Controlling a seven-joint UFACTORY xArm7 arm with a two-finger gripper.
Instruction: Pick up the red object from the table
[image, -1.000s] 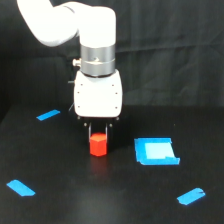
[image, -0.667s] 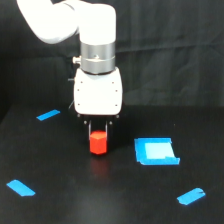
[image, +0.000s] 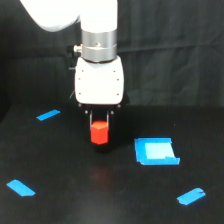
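Note:
The red object (image: 99, 133), a small red-orange faceted block, hangs a little above the black table (image: 60, 165). A faint red glow shows on the surface below it. My gripper (image: 99, 136) points straight down from the white arm and is shut on the block. One dark finger (image: 90, 121) presses each side. The block's top is tucked up between the fingers.
A blue square piece (image: 155, 151) lies on the table toward the exterior view's right of the block. Short blue tape strips lie at the back left (image: 48, 115), front left (image: 21, 188) and front right (image: 191, 196). A dark curtain hangs behind.
The gripper has risen, carrying the red object up off the table. The blue piece and tape strips have not moved.

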